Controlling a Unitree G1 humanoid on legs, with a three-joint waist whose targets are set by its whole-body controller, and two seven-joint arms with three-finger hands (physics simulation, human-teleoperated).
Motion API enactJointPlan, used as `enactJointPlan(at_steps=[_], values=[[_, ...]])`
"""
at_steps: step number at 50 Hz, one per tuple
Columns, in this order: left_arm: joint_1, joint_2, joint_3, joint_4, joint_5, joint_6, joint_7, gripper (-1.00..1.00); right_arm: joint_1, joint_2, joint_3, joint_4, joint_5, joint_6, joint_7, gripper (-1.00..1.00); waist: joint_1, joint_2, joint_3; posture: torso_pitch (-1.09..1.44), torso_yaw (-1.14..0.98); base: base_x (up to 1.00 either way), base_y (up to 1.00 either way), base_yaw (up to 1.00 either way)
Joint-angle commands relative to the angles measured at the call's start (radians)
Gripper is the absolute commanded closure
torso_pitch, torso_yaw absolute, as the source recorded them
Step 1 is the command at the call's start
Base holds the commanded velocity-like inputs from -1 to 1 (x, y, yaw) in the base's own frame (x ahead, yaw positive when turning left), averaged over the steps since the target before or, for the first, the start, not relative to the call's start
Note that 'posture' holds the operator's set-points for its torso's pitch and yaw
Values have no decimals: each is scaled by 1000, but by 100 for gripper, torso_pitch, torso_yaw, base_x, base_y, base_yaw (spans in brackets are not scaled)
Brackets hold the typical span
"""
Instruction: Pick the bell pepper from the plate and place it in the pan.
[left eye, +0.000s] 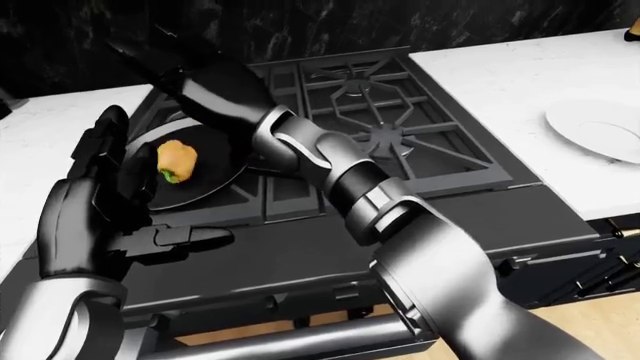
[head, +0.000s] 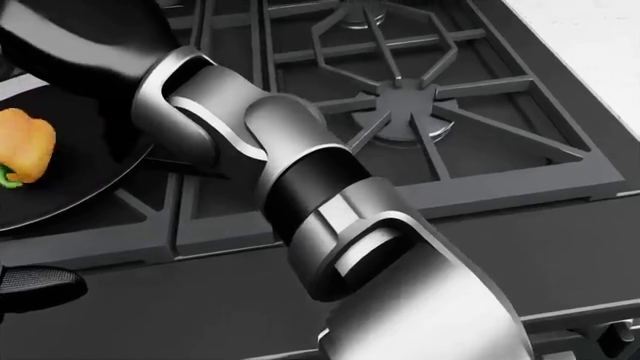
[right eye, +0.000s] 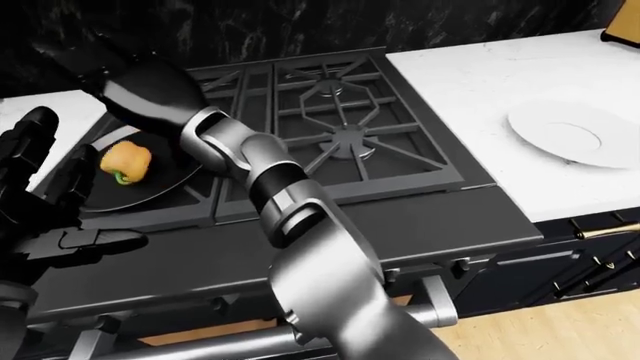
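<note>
one orange bell pepper (left eye: 176, 160) (green stem)

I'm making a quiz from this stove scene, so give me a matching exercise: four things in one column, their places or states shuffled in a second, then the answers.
Things:
1. bell pepper
2. white plate
3. left hand
4. pan

Places or states:
A. bare, on the white counter
B. open, beside the pan
C. lying in the pan
D. on the stove's left grate

Pairs: 1-C, 2-A, 3-B, 4-D

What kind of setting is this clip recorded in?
A simulated home kitchen, most likely. A black gas stove with cast grates sits between white counters, a pan holding a bell pepper rests on it, and a white plate lies on the view's right.
</note>
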Motion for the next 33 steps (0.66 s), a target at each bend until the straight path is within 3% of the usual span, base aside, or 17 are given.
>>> enactJointPlan(at_steps=[1, 11, 19, 22, 24, 30, 33], values=[[-15, 12, 13, -19, 4, -29, -2, -100, -40, -17, -22, -38, 30, 1, 2, -100, -1, 9, -23, 0, 0, 0, 0, 0], [-21, 0, -35, -9, 57, -39, -14, -100, -13, -116, -71, -126, 190, 0, 245, -100, 4, -4, -21, 0, 0, 0, 0, 0], [-80, 6, -63, 10, 91, -14, -25, -100, 106, -216, -90, -495, 376, 129, 543, -100, 7, -17, -18, 0, 0, 0, 0, 0], [-143, 28, -88, 32, 95, 5, -24, -100, 184, -243, -123, -728, 480, 282, 707, -100, 8, -22, -18, 0, 0, 0, 0, 0], [-180, 34, -99, 40, 92, 20, -20, -100, 234, -269, -119, -849, 513, 341, 760, -100, 11, -27, -19, 0, 0, 0, 0, 0], [-291, 62, -139, 86, 89, 48, -9, -100, 412, -295, -116, -1275, 575, 596, 969, -100, 11, -33, -20, 0, 0, 0, 0, 0], [-402, 97, -134, 100, 53, 95, 6, -100, 465, -303, -130, -1515, 601, 780, 1078, -100, 12, -34, -20, 0, 0, 0, 0, 0]])
